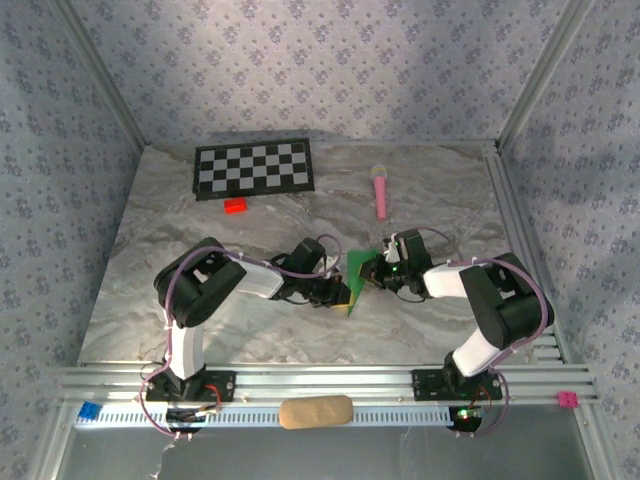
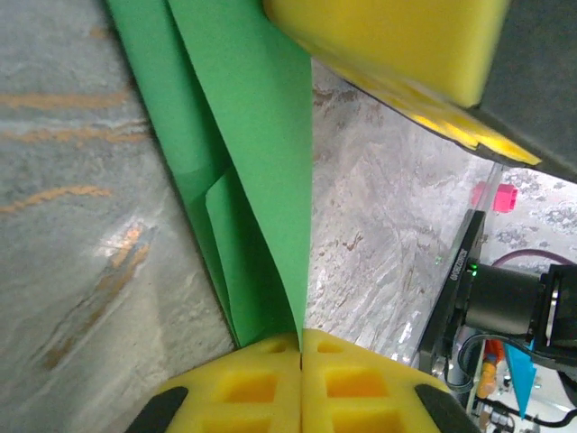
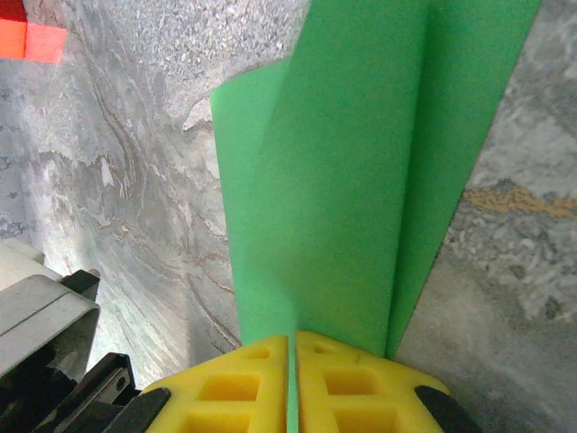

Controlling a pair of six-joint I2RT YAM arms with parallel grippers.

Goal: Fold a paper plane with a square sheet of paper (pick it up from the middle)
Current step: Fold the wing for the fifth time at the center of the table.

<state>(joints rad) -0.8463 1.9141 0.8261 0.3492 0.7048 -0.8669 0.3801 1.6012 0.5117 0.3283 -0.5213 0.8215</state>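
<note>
My left gripper [image 2: 300, 341] and right gripper [image 3: 292, 343] both pinch the part-folded paper [image 1: 357, 266], well short of the checkerboard [image 1: 253, 167]; narrowing folds likely remain.

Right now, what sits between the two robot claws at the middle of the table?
The green paper: the left gripper and right gripper each pinch it, as the top and wrist views show.

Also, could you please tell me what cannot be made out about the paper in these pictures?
Top external: the green paper is small and gripped by the left gripper and right gripper; its folds are unreadable.
Left wrist: the right gripper's yellow pad covers its far end.
Right wrist: the top edge cuts off the paper; the red block is cropped at the corner.
</note>
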